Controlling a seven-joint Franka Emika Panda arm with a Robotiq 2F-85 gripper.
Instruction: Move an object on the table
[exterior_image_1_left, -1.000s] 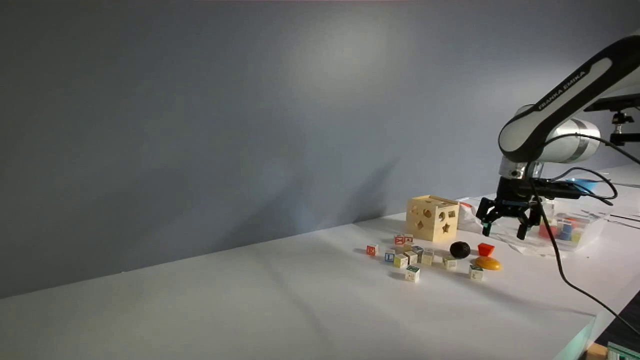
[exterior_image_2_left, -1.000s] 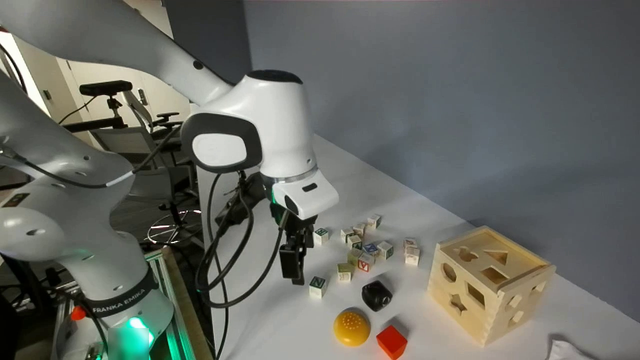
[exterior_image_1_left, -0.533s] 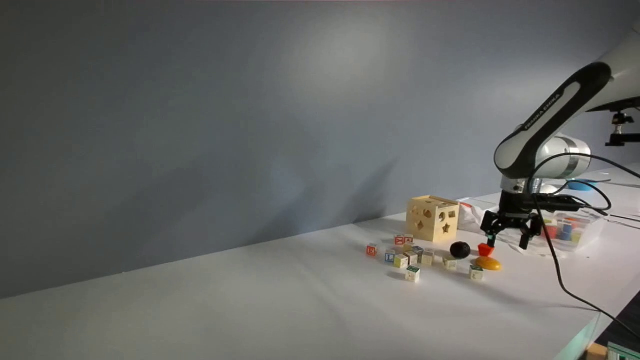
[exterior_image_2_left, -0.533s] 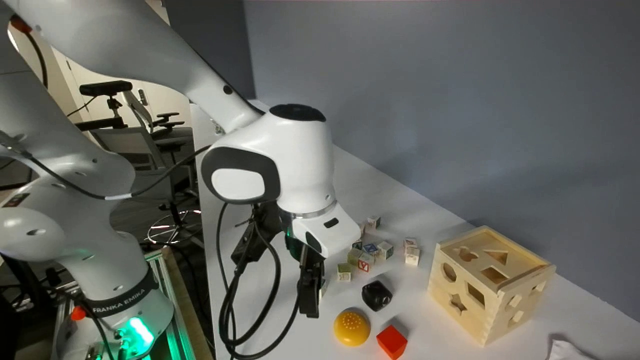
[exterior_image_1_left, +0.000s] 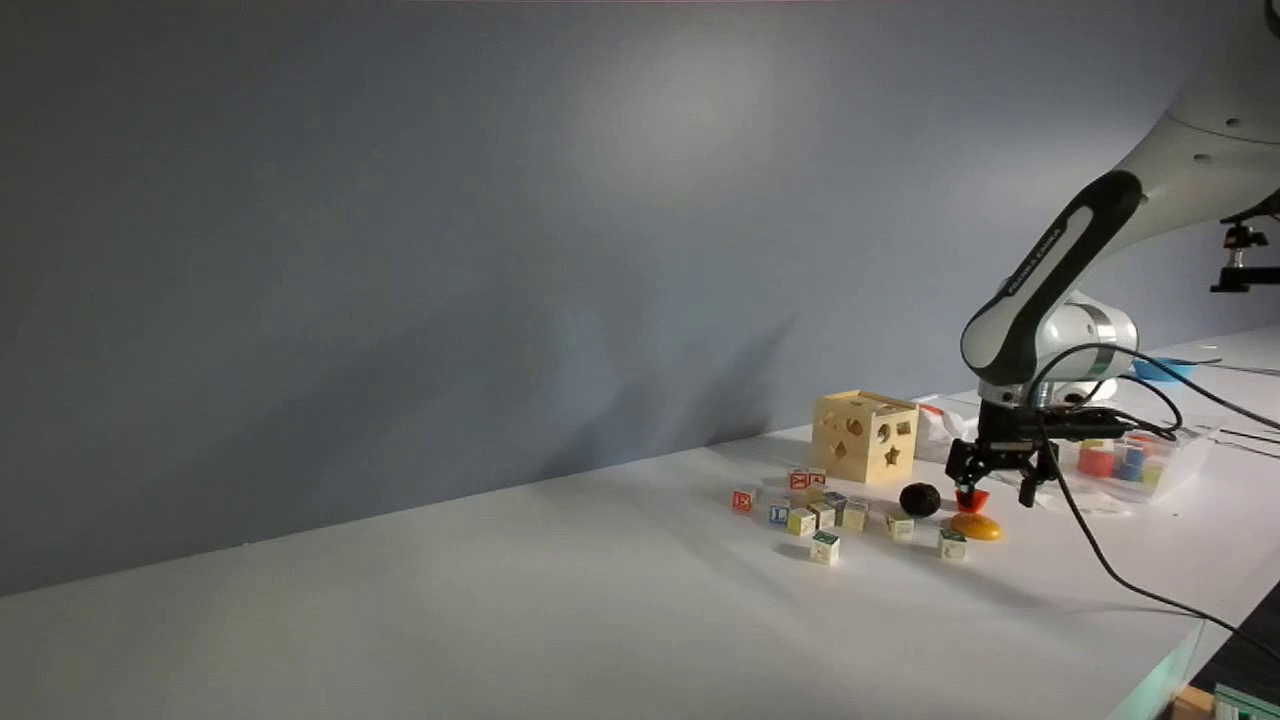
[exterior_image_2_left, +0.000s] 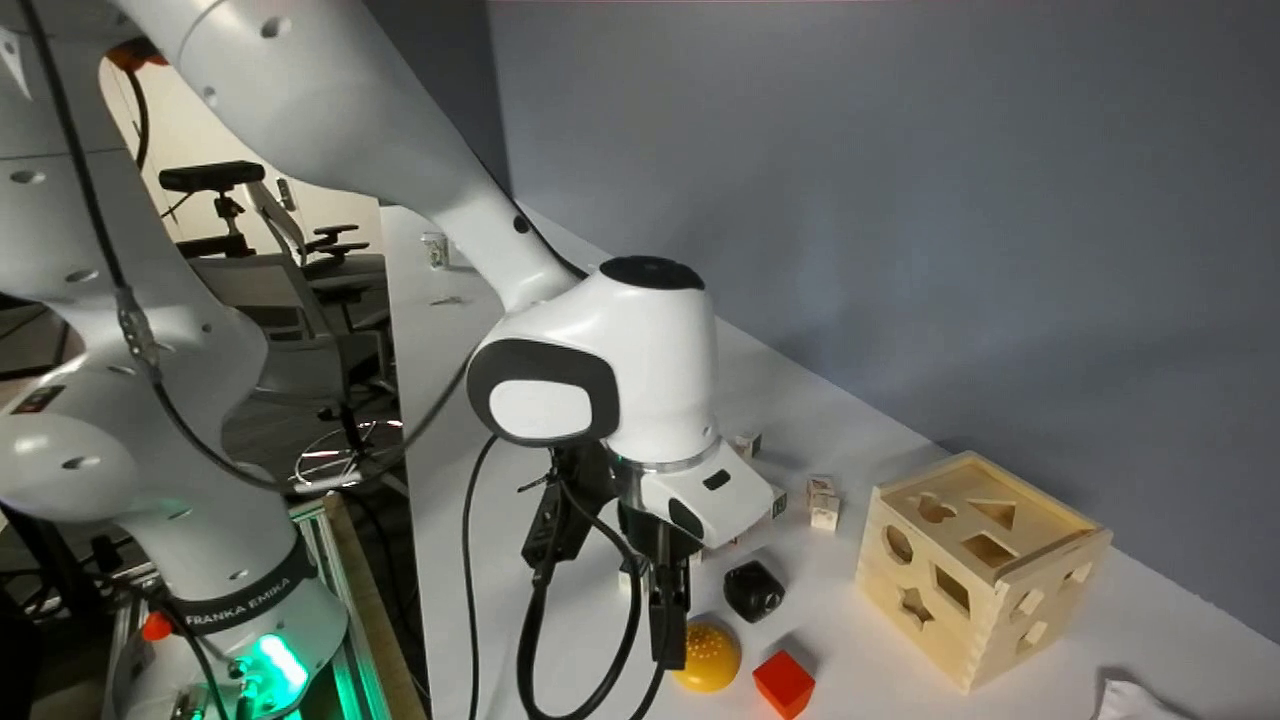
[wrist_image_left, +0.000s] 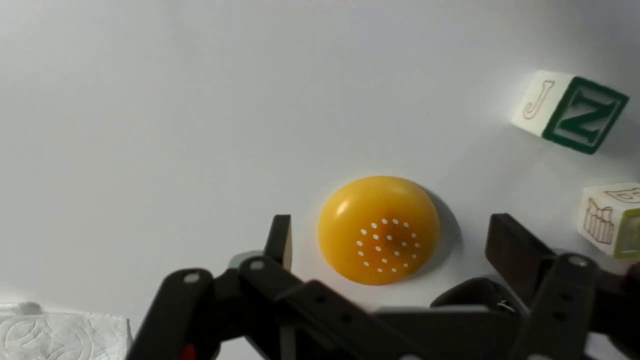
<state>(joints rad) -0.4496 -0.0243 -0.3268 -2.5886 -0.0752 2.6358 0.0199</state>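
Note:
The table (exterior_image_1_left: 480, 610) is a wide white-grey top; it also shows in the wrist view (wrist_image_left: 150, 125). A yellow-orange dome with white dots (wrist_image_left: 378, 230) lies on it, also in both exterior views (exterior_image_1_left: 976, 527) (exterior_image_2_left: 715, 657). My gripper (wrist_image_left: 397, 240) is open and empty above the table. In the wrist view its fingers stand on either side of the dome, apart from it. In an exterior view the gripper (exterior_image_1_left: 997, 492) hangs by the red block (exterior_image_1_left: 977, 500), which also shows beside the dome (exterior_image_2_left: 784, 685). A black faceted piece (exterior_image_2_left: 753, 591) lies nearby, partly hidden in the wrist view (wrist_image_left: 472, 294).
A wooden shape-sorter box (exterior_image_2_left: 985, 575) stands near the wall. Several letter blocks lie around, including a green N block (wrist_image_left: 570, 111). A clear bin (exterior_image_1_left: 1185, 465) with coloured pieces is behind the gripper. A white cloth (wrist_image_left: 65, 336) lies near. A black cable (exterior_image_1_left: 1090, 535) hangs from the arm.
The arm has come down, and the open gripper is lower and closer to the dome and red block. The objects on the table have not moved.

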